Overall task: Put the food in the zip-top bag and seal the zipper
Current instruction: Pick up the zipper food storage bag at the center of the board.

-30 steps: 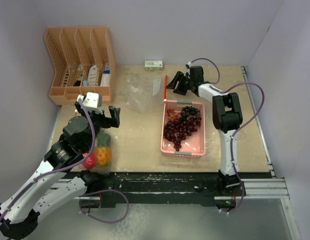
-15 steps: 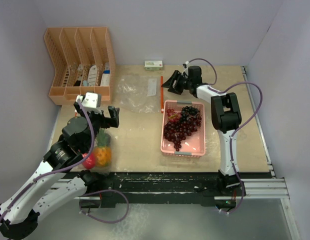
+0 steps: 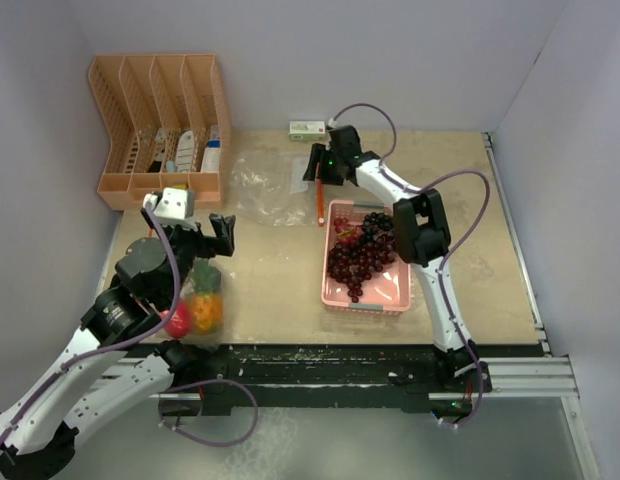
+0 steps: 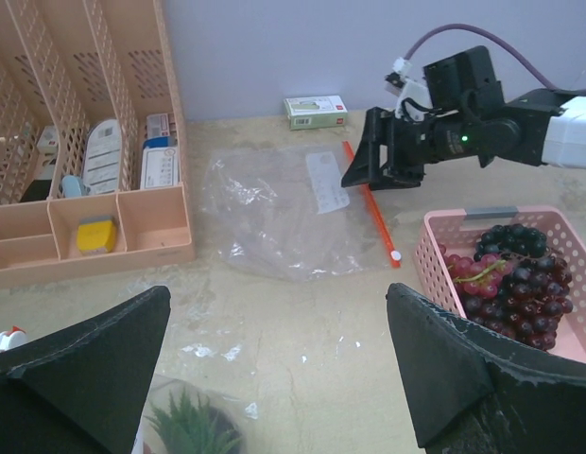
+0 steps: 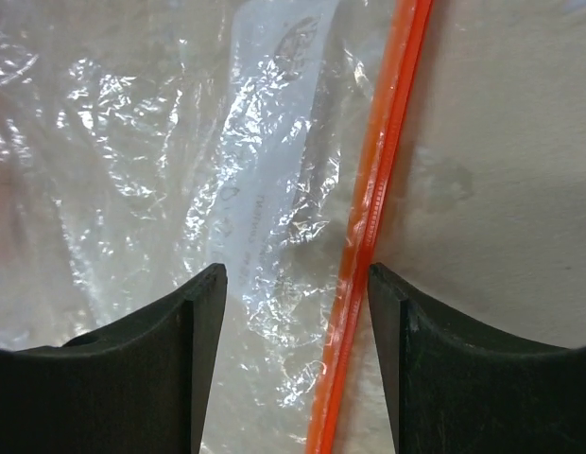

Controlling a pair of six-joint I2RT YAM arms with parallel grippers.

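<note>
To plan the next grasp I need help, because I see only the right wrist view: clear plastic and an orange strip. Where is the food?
Observer: The grapes lie in the pink tray, beside the near end of that orange zipper.
Operator: Are there other fruits?
Observer: Yes, a pineapple and a red piece lie at the near left edge of the table.
Operator: Does the left end effector hold anything?
Observer: No, the left end effector is open and empty, above the pineapple's leaves.

Orange organizer (image 3: 158, 110) in far-left corner, small items in its front bins. Small box (image 3: 307, 129) against back wall. Pink tray (image 3: 390, 292) right of centre.
</note>
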